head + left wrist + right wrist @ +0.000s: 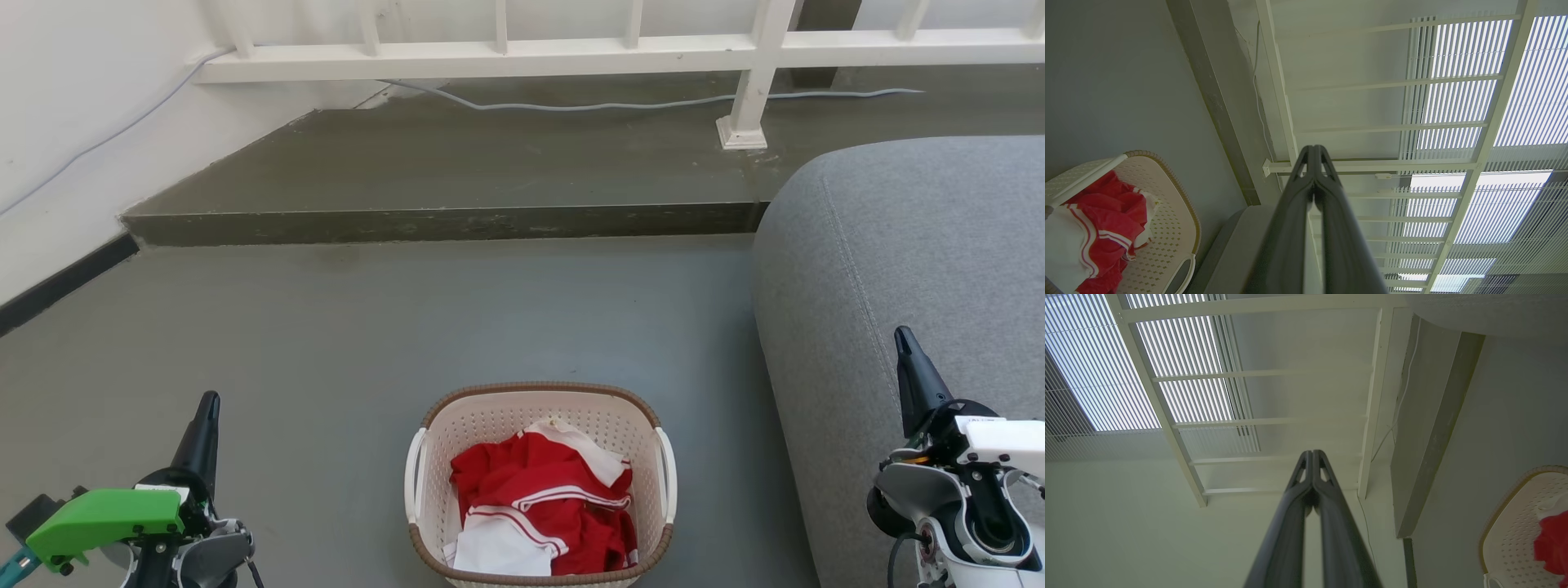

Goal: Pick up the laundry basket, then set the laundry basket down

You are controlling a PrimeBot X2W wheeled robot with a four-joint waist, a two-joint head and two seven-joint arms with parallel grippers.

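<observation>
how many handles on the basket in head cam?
2. The left handle is on the laundry basket's left wall, the right handle on the opposite wall. Both are in plain sight, and the clothes cover neither.

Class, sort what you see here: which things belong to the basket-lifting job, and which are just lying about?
Job: laundry basket; left gripper; right gripper, both shut, apart from it.
Lying about: red and white clothes inside the basket; grey sofa; white railing; grey cable; raised step.

No legible txt anywhere.
</observation>
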